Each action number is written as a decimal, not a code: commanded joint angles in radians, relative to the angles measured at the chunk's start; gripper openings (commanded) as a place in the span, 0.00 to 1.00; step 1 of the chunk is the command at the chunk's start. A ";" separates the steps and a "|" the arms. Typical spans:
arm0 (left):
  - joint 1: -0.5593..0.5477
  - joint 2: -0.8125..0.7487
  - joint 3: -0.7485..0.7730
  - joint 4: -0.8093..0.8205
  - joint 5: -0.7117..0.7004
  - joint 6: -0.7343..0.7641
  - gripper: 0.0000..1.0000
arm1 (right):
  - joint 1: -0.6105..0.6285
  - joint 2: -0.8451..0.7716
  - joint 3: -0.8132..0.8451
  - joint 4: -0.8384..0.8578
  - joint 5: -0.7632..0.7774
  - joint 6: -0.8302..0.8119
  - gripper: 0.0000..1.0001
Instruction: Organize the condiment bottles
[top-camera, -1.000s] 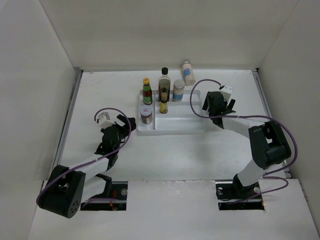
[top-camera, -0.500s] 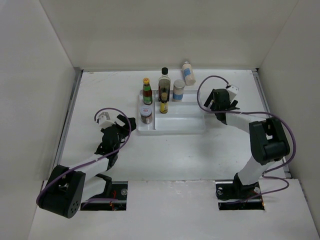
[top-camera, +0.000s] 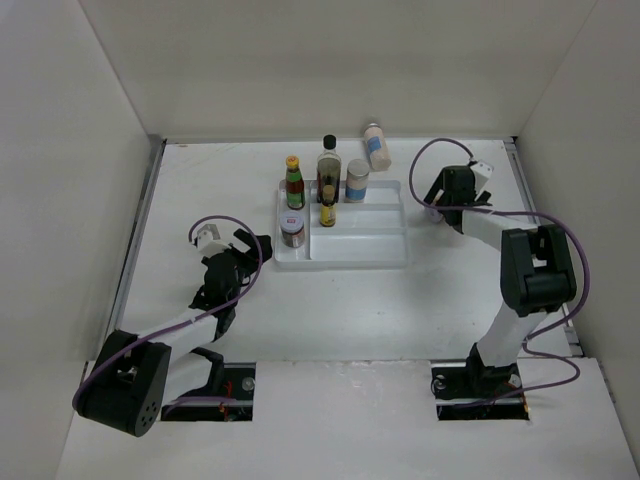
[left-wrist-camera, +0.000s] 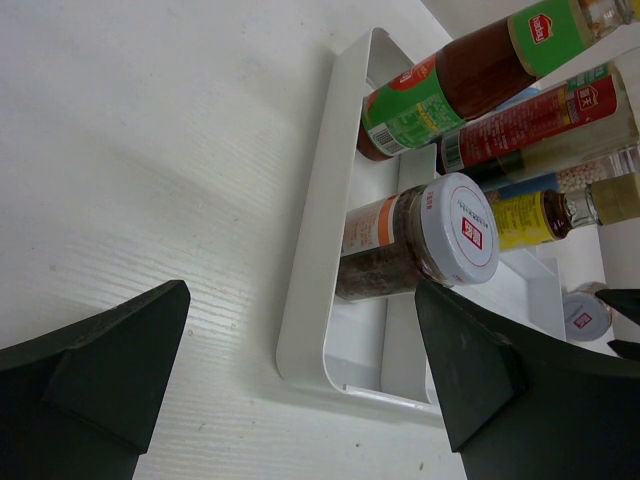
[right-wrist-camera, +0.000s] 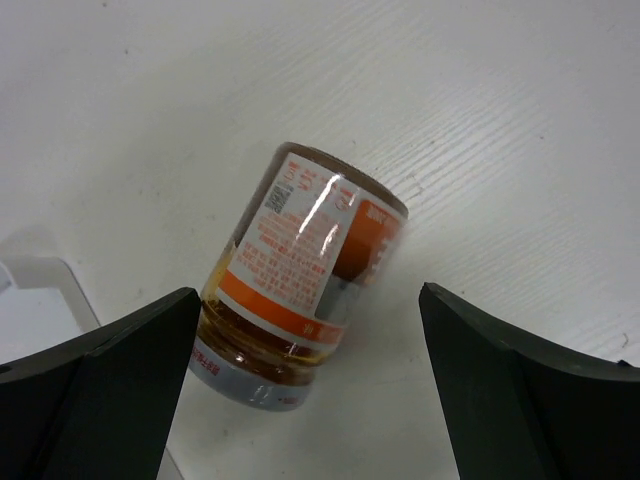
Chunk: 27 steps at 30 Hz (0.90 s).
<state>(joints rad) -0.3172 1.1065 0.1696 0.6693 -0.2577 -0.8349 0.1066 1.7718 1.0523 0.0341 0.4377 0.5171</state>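
Five condiment bottles stand in the white tray (top-camera: 380, 255): a yellow-capped red sauce bottle (top-camera: 294, 182), a tall black-capped bottle (top-camera: 329, 163), a small yellow-capped bottle (top-camera: 328, 207), a blue-labelled shaker (top-camera: 357, 181) and a short white-capped jar (top-camera: 293, 232). A pale shaker (top-camera: 376, 146) sits behind the tray. My right gripper (top-camera: 443, 190) is open to the tray's right; between its jaws (right-wrist-camera: 310, 292) is an orange-labelled jar (right-wrist-camera: 300, 250), untouched, grey cap towards the camera. My left gripper (top-camera: 252, 243) is open at the tray's left corner (left-wrist-camera: 310, 300), facing the short jar (left-wrist-camera: 420, 245).
White walls enclose the table on the left, back and right. The tray's large right compartment (top-camera: 365, 230) holds nothing. Purple cables loop over both wrists. The arm bases sit at the near edge.
My right gripper has swung from beside the tray's right end towards the back right. The left arm and the bottles in the tray have not moved.
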 joint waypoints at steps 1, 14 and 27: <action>-0.009 0.003 0.011 0.055 0.002 -0.006 1.00 | 0.008 -0.028 -0.005 -0.026 0.032 -0.064 0.97; -0.036 0.003 0.015 0.056 -0.005 -0.006 1.00 | 0.011 0.003 0.028 -0.088 0.012 -0.115 0.93; -0.023 -0.008 0.008 0.055 -0.005 -0.006 1.00 | -0.002 0.077 0.078 -0.112 -0.024 -0.126 0.61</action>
<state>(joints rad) -0.3473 1.1149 0.1696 0.6697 -0.2584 -0.8356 0.1135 1.8458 1.0897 -0.0822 0.4168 0.3946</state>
